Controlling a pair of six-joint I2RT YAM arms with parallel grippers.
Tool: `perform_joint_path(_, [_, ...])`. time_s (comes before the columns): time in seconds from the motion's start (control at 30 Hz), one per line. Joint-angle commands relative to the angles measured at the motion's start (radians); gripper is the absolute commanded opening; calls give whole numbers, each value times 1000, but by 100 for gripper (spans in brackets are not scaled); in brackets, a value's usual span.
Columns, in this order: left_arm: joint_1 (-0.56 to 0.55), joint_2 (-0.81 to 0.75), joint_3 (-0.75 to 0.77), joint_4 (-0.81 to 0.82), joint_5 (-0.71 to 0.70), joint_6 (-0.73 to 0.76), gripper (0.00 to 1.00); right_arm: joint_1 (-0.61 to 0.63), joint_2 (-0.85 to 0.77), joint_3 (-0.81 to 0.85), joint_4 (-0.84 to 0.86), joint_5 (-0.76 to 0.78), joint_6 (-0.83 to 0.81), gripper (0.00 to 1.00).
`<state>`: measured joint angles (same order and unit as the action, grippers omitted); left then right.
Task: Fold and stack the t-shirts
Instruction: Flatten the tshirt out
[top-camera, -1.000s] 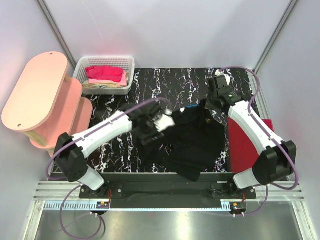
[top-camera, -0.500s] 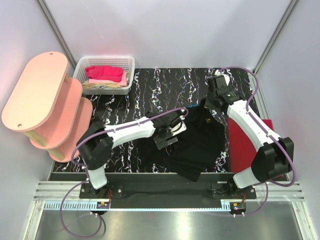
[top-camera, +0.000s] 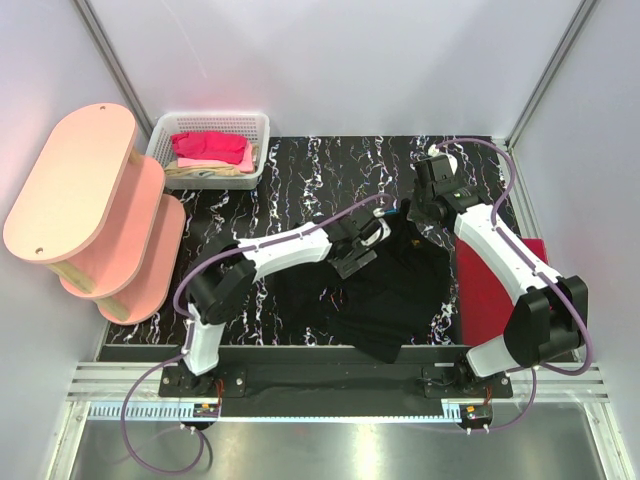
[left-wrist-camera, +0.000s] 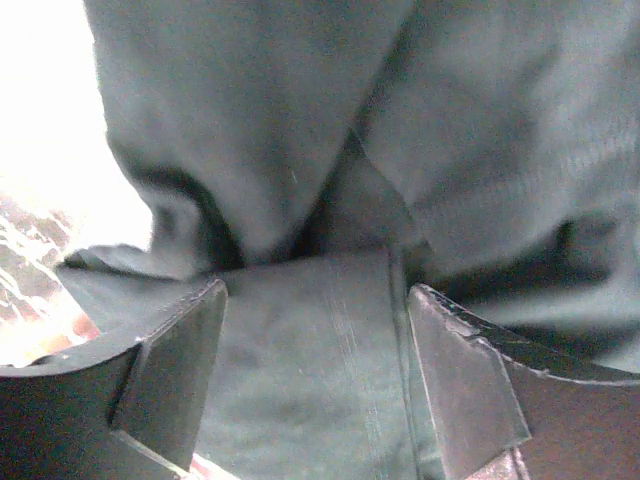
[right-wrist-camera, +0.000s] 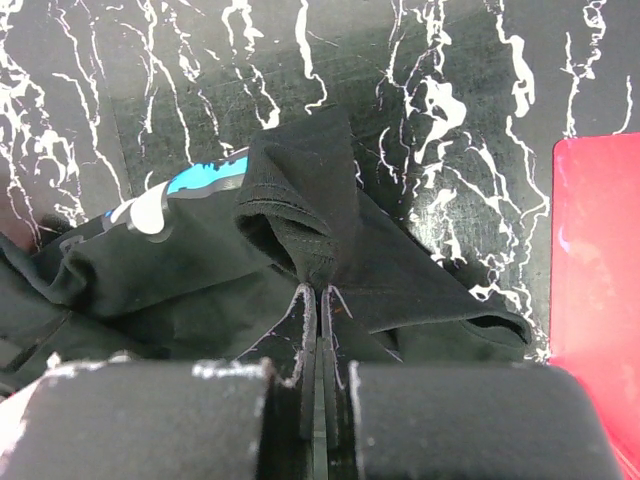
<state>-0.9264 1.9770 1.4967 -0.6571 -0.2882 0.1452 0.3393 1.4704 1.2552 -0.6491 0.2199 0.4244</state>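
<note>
Black t-shirt (top-camera: 395, 290) pinched in right gripper (right-wrist-camera: 318, 292), seemingly beneath spread left gripper (left-wrist-camera: 315, 295).

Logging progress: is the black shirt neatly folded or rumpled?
Rumpled, not folded. The black shirt lies bunched in uneven creases, one corner pinched up by the right claw, the left claw open over it.

I'm looking into a lab test cell. Plain white panels (top-camera: 330, 60) wall it in. Aluminium rails (top-camera: 110, 382) run along the front.
</note>
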Motion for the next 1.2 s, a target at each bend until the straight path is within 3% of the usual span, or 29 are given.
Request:
perform_joint_path(0.0, [18, 43, 71, 25, 14, -35, 74, -2, -36, -7, 34, -22, 19, 0])
perform_joint_path(0.1, [32, 62, 66, 25, 18, -30, 57, -3, -42, -4, 35, -24, 14, 0])
perform_joint_path(0.13, [37, 63, 63, 24, 21, -27, 46, -3, -44, -4, 34, -24, 14, 0])
perform_joint_path(0.23, [61, 56, 51, 24, 20, -19, 28, -3, -55, -5, 34, -19, 10, 0])
perform_joint_path(0.4, [95, 11, 36, 11, 11, -7, 11, -3, -64, 0, 34, -31, 5, 0])
perform_joint_path(0.47, [101, -18, 30, -1, -5, -4, 0, -2, -68, 1, 31, -31, 2, 0])
perform_joint_path(0.9, [265, -553, 109, -263, 18, 100, 0, -3, -179, 127, -72, 55, -52, 0])
perform_joint_path(1.17, [290, -898, 74, -429, 1, 162, 0, -3, -401, 206, -206, 15, -7, 0])
